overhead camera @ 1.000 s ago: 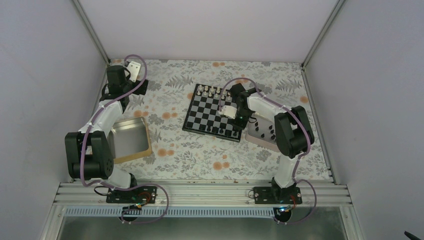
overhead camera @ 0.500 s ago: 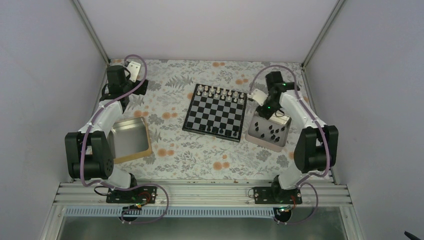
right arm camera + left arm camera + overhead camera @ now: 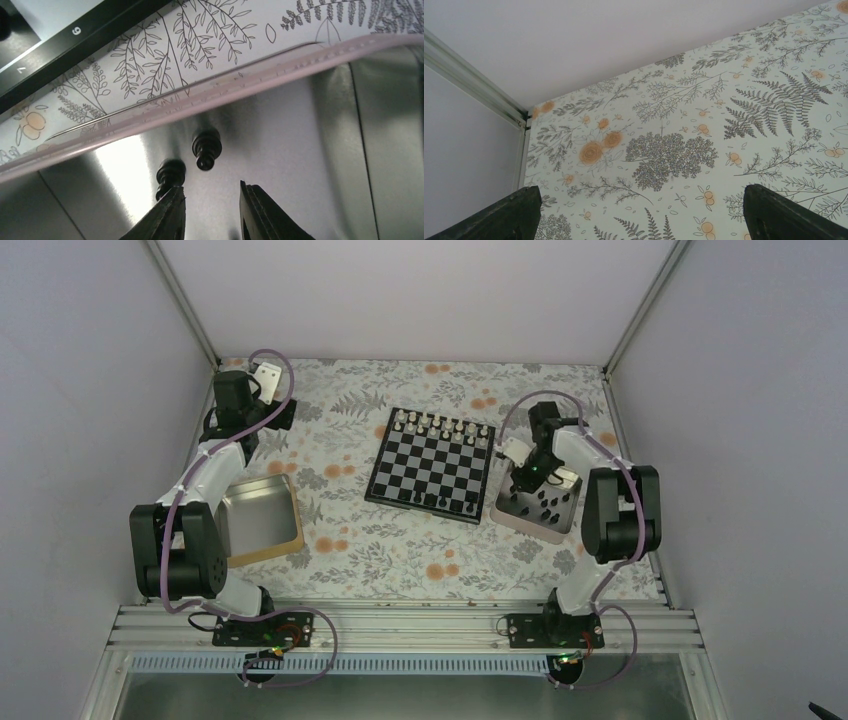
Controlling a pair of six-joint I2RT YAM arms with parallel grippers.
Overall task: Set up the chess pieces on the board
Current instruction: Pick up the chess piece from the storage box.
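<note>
Your right gripper (image 3: 210,194) hangs in the tin (image 3: 310,150), jaws narrowly apart and empty, two black pieces (image 3: 206,147) just ahead; closing off-centre could knock one away or pinch both. Beyond lies the board (image 3: 430,465); farthest, the left gripper (image 3: 639,202) gapes idle.

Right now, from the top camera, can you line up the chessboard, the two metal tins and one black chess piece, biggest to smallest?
1. Black-and-silver checked chessboard.
2. Gold-rimmed metal tin and silver rectangular tin: look alike; the silver one is partly covered.
3. Tiny black chess piece.
</note>
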